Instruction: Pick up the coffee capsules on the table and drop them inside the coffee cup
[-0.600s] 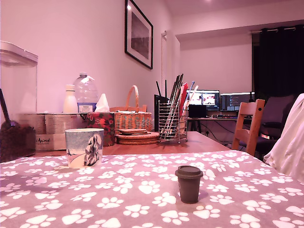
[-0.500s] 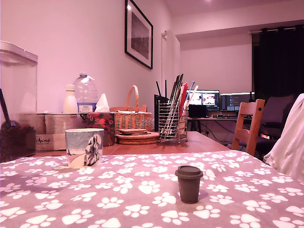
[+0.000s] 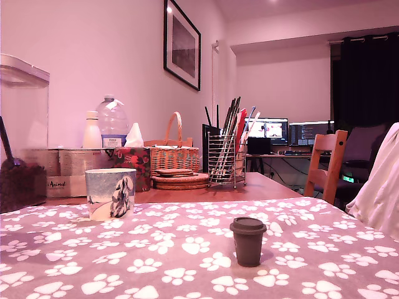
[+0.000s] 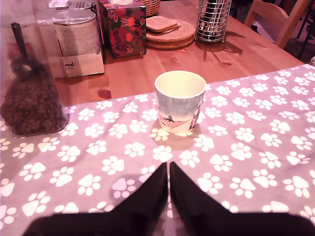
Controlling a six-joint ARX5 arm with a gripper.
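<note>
a small dark grey-brown coffee capsule [image 3: 248,240], tapered with a wider rimmed flat top, stands upright on a grey tablecloth printed with white paw marks [image 3: 187,261], toward the exterior view's right and close to the camera. it looks light and rigid, probably thin plastic or metal with a smooth skin, so it would likely tip or skid if nudged from one side; the safest hold seems to be across the body just under the rim, where the lip can catch on the fingers. only this one capsule is visible. the handleless white and pale-blue coffee cup with a dark-and-white dog printed on it [image 3: 110,194] stands upright on the same cloth, well apart from the capsule toward the exterior view's left and farther back. in the wrist view the cup [image 4: 180,101] faces the camera with its mouth open and its inside looking empty, and the black gripper [image 4: 168,169] hangs above the cloth near it, its two fingers pressed almost together with only a thin slit between them and nothing held. the capsule does not appear in the wrist view, so it lies off to one side of the gripper, not beneath it.
</note>
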